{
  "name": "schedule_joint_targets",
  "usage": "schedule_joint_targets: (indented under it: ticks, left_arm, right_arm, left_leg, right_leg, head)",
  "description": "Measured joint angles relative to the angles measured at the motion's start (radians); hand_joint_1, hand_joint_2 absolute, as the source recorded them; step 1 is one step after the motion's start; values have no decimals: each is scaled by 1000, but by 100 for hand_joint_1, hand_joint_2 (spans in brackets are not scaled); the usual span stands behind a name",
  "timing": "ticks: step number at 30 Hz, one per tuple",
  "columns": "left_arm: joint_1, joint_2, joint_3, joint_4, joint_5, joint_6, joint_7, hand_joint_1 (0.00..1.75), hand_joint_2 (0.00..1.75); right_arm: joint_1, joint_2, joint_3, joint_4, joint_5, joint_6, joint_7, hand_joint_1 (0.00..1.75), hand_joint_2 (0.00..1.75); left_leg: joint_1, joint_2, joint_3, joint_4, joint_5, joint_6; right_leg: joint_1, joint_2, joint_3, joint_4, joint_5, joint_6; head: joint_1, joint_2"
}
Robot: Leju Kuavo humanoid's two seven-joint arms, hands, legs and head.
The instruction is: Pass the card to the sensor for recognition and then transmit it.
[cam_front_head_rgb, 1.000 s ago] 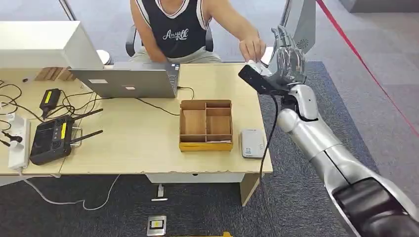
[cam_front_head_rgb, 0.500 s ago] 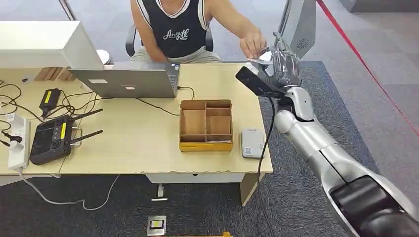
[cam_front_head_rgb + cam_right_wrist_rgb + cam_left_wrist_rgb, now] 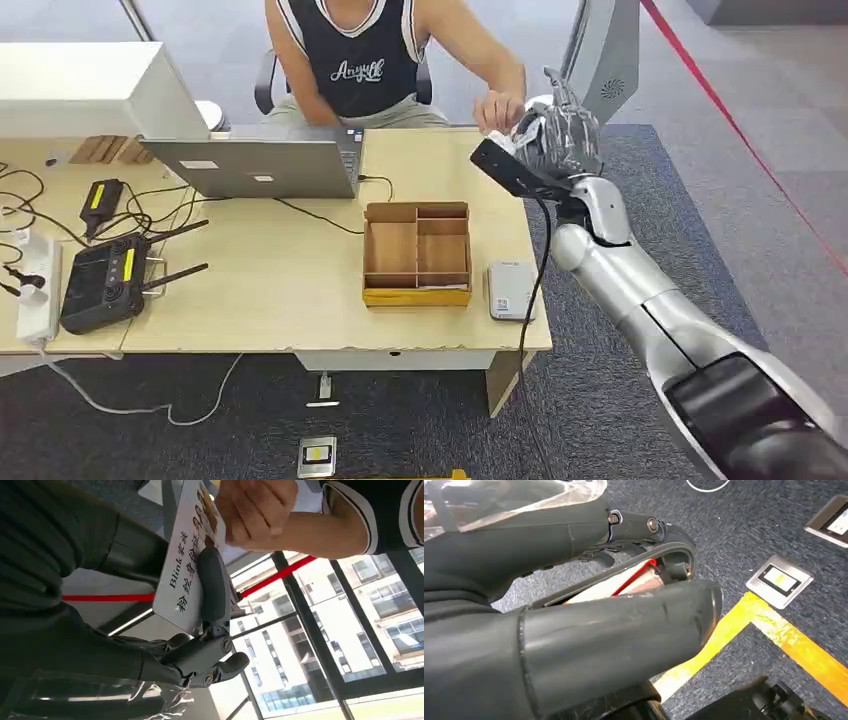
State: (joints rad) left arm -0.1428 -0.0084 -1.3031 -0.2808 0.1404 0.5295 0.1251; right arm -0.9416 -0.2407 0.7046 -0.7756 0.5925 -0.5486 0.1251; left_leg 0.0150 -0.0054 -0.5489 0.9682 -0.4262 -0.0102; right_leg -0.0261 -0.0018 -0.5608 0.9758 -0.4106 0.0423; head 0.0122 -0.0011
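A light wooden desk (image 3: 300, 290) is seen across the left and centre of the head view, with a seated person in a dark sleeveless top (image 3: 350, 60) at upper centre. The silver right arm is raised from lower right to the desk's upper right corner. A white printed card (image 3: 187, 560) is pinched between the fingers (image 3: 212, 587) of the right hand (image 3: 558, 135), with the person's hand (image 3: 497, 108) touching it. A brown compartmented cardboard tray (image 3: 417, 253) sits mid-desk, a small white card sensor (image 3: 511, 289) just right of it. The left hand (image 3: 574, 615) is seen close up; its state cannot be told.
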Motion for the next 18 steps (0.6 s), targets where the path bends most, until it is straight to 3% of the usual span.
schedule_joint_targets:
  ticks: [10,18]
  left_arm:
    - [-2,0,-6,-4,-12,-6,6,0,0]
    - [2,-1,-6,-6,-3,-5,6,0,0]
  right_arm:
    - [14,-15,5,7,-24,8,19,175,175]
    - [83,-73,5,7,-45,58,66,175,175]
  left_leg:
    - [0,0,0,0,0,0]
    - [0,0,0,0,0,0]
  right_leg:
    - [0,0,0,0,0,0]
    - [0,0,0,-1,0,0]
  head:
    - [0,0]
    - [0,0]
